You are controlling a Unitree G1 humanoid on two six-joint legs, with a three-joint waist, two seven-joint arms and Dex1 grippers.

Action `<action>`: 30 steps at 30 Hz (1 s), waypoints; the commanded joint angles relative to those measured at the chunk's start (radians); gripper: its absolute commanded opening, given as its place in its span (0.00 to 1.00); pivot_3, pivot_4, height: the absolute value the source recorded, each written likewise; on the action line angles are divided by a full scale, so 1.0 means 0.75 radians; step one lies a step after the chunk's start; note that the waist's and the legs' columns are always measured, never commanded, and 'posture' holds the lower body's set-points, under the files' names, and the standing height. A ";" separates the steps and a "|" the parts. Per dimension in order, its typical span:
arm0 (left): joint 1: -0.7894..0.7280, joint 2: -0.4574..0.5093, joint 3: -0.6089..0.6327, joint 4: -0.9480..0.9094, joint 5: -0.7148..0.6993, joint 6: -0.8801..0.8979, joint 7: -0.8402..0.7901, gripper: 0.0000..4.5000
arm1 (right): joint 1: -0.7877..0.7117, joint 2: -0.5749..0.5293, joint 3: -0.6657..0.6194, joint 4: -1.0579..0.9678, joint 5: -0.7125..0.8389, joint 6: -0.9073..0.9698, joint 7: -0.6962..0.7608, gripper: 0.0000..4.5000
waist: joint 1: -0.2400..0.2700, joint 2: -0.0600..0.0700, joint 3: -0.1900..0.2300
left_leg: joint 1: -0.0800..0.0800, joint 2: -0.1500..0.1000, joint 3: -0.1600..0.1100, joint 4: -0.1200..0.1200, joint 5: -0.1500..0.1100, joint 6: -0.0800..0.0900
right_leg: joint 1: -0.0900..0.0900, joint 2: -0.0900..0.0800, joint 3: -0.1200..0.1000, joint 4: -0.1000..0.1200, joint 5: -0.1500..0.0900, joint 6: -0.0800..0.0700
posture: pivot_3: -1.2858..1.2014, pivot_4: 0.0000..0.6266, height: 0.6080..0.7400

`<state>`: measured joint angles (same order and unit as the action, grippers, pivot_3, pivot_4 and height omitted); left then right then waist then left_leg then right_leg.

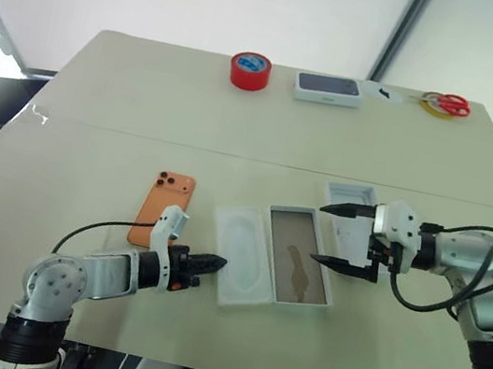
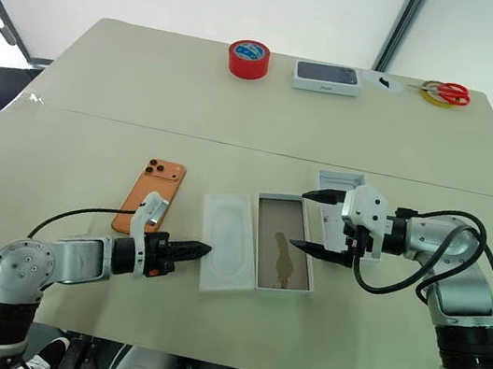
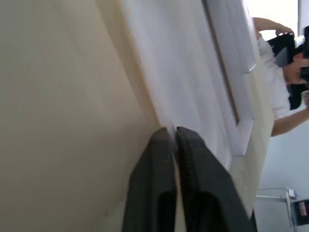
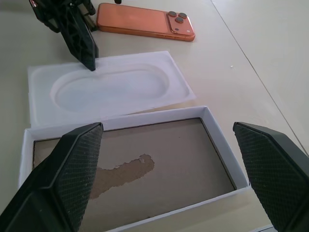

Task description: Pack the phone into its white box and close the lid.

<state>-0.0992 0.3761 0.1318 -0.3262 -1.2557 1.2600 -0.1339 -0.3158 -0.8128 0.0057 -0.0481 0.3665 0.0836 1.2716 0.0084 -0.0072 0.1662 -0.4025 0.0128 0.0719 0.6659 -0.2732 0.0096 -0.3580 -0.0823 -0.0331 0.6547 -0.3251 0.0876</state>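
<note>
Lying face down on the worktop (image 1: 99, 103), the phone (image 1: 163, 208) is not yet packed; the moulded tray (image 1: 244, 258) is set between it and the white box (image 1: 297, 267). The left gripper (image 1: 211, 263) is clenched on the tray's edge, the right gripper (image 1: 339, 235) spread over the box. Moving the tray away from the box is judged next.

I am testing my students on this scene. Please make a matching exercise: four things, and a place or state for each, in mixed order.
Things:
1. phone
2. tray
3. left gripper
4. right gripper

States:
a. open, over the white box
b. shut, tips at the tray's edge
c. back up on the table
d. beside the box, out of it

Pairs: 1-c, 2-d, 3-b, 4-a
</note>
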 commanded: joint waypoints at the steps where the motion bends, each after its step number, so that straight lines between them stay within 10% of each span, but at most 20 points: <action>1: 0.012 0.030 0.045 -0.007 -0.036 0.001 0.004 0.07 | 0.010 0.001 -0.018 -0.074 0.025 0.010 -0.007 1.00 | -0.002 0.000 0.000 | 0.000 0.000 0.000 0.000 0.000 0.000 | 0.000 0.000 0.000 0.000 0.000 0.000 | 0.52 0.24 0.92; 22: -0.089 0.155 0.146 -0.056 -0.202 -0.100 -0.018 0.03 | 0.291 -0.027 0.200 -0.222 -0.182 -0.137 0.056 1.00 | 0.001 0.000 0.000 | -0.002 0.000 -0.002 -0.001 0.000 0.000 | -0.001 -0.001 0.000 -0.005 -0.001 -0.001 | 0.52 0.24 0.92; 25: -0.120 0.152 0.146 -0.077 -0.182 -0.156 -0.015 0.00 | 0.271 -0.045 0.238 -0.130 -0.261 -0.221 0.074 0.81 | 0.000 0.000 0.000 | -0.002 0.000 -0.002 -0.001 0.000 0.000 | -0.001 -0.001 0.000 -0.005 -0.001 -0.001 | 0.52 0.24 0.92; 30: -0.156 0.147 0.158 -0.047 -0.205 -0.222 -0.026 0.00 | 0.217 -0.003 0.237 -0.121 -0.208 -0.180 0.064 0.22 | 0.000 -0.001 0.001 | -0.002 0.000 -0.001 -0.001 0.000 0.000 | 0.000 0.000 -0.001 -0.005 0.000 -0.001 | 0.52 0.24 0.92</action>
<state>-0.2044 0.4784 0.2265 -0.3397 -1.3873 1.1153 -0.1410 -0.1348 -0.8268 0.1915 -0.1213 0.1761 -0.0678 1.3223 0.0081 -0.0076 0.1666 -0.4038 0.0129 0.0708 0.6651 -0.2732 0.0093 -0.3581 -0.0824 -0.0338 0.6512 -0.3253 0.0871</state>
